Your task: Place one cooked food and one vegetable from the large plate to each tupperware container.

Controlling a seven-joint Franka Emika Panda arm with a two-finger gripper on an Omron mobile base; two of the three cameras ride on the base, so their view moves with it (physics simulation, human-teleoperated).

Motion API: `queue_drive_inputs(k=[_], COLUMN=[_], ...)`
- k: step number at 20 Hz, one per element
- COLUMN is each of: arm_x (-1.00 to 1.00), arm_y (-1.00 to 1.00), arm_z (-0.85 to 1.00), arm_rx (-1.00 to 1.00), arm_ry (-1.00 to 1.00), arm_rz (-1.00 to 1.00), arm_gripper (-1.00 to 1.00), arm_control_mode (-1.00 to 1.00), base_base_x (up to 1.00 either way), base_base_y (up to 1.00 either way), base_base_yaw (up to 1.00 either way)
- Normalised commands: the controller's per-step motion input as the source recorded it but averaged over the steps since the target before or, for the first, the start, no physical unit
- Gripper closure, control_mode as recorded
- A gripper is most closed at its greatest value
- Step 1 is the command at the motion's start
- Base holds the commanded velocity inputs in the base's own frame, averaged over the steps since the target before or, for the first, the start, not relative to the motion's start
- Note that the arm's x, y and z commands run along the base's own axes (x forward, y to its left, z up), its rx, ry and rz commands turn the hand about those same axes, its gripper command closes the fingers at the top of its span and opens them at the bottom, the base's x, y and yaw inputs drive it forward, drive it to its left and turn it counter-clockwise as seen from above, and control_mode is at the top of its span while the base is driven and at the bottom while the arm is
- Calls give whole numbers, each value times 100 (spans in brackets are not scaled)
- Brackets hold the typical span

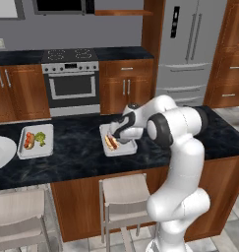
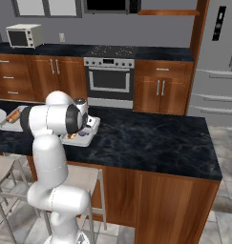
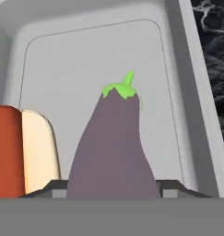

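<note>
Pinching the eggplant [image 3: 112, 147] at its fat end, the gripper [image 3: 112, 192] points it stem-first along the tray [image 3: 92, 55], beside the hot dog [image 3: 22, 150].

Soft, even light is filling the rendered kitchen, with no single source showing and no hard glare. Both base views are looking slightly soft and coarse, so small items are blurring into blobs. The dark marbled table [image 1: 76, 142] is giving back only faint pale veining. The arm is casting weak shading beneath itself. In the hand view the eggplant [image 3: 114, 147] is appearing sharp against the tray [image 3: 178, 60], which is shading gently toward its rim.
</note>
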Motion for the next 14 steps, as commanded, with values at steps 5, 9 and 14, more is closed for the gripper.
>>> queue_drive_inputs(k=[5,9,14], arm_x=[0,-43,-78], arm_y=[3,0,0], arm_z=[-7,8,42], arm_rx=[-1,0,0], arm_ry=[1,-17,-27], arm_rz=[0,0,1], arm_gripper=[-100,-100,-100], arm_control_mode=[-100,-100,-100], base_base_x=[0,0,0], base_base_y=[0,0,0], base_base_yaw=[0,0,0])
